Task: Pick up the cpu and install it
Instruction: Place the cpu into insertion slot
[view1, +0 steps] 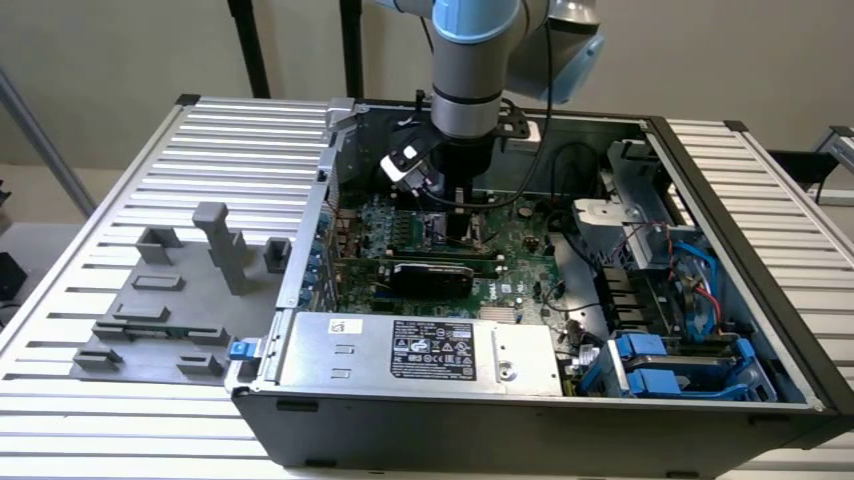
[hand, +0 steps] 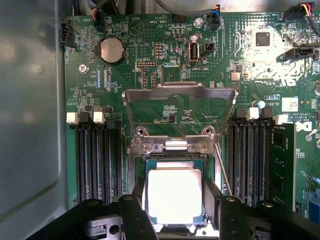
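Alignment is key imo: black gripper (hand: 175, 192) is clamped on the small square silvery-topped cpu (hand: 174, 200) just above the black metal-framed socket (hand: 156, 158), so keep it level.

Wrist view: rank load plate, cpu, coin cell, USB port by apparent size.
Largest to smallest:
1. load plate, by outline
2. cpu, edges partly hidden
3. coin cell
4. USB port

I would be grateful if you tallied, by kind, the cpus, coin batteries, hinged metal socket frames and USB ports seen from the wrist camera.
cpu: 1
coin battery: 1
metal socket frame, swung open: 1
USB port: 1
Total: 4
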